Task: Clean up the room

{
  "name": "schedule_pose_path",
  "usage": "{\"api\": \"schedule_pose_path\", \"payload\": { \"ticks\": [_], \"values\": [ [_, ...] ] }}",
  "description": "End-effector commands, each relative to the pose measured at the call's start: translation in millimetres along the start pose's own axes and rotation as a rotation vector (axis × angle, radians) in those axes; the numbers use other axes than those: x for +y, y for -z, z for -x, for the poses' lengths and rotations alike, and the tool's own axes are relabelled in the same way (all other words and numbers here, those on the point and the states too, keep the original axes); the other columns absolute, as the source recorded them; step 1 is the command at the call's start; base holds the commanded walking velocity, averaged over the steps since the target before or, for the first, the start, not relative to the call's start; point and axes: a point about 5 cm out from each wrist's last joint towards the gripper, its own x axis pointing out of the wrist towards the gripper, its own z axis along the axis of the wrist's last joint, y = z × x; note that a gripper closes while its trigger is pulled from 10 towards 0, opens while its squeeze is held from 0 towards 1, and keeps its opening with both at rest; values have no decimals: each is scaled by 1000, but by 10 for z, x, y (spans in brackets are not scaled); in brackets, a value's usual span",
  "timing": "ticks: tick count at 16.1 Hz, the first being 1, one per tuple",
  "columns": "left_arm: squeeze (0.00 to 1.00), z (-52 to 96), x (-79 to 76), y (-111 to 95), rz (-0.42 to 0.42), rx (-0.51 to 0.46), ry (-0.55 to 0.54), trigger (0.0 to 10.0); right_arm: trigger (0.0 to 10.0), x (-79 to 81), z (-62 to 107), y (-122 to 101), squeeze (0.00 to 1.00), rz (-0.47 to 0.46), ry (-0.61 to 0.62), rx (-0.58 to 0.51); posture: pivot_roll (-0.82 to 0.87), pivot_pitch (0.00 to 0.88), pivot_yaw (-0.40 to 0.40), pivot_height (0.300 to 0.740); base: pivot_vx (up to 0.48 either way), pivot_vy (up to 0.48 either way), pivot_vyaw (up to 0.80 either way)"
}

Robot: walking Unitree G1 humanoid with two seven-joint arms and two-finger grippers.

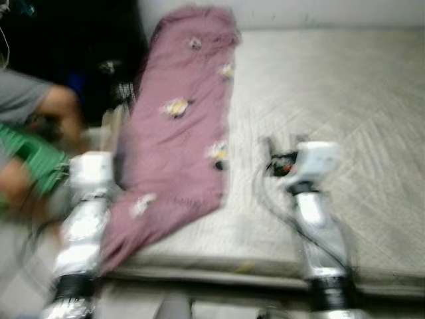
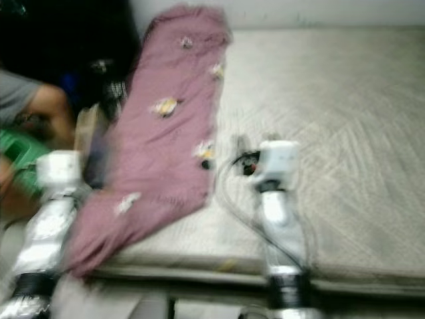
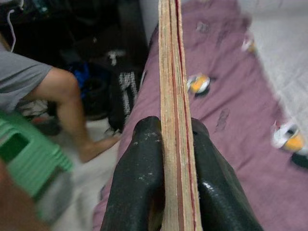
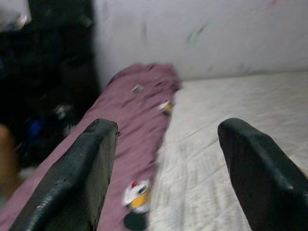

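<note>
Your left gripper (image 3: 175, 159) is clamped tight on a thin flat board (image 3: 172, 96), seen edge-on in the left wrist view, with one black finger pressed against each face. It sits at the left edge of the bed (image 1: 345, 100), just beside the mauve blanket (image 1: 179, 133) that lies in a long strip down the mattress and hangs over the near corner. Your right gripper (image 4: 163, 168) hangs over the bare mattress with its fingers spread wide and nothing between them, the blanket lying ahead and to its left. The head views are blurred. To your left, a person (image 1: 40, 106) in grey shorts sits beside a green stool (image 3: 29, 154) on the floor.
</note>
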Motion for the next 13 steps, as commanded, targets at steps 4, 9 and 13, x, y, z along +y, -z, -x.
{"api": "schedule_pose_path", "payload": {
  "ticks": [4,9,13],
  "values": [
    [0,-69,-354,-198,14,-91,106,10000,10000,-336,89,2,0,58,180,-13,-88,0,101,740,0,0,0],
    [0,-80,-413,-154,-10,-78,147,10000,10000,-447,245,8,0,94,275,-30,-132,0,152,740,0,0,0],
    [0,-93,-514,-153,3,-72,179,10000,10000,-480,266,-1,0,113,274,-31,-141,0,153,740,0,0,0]
  ]
}}
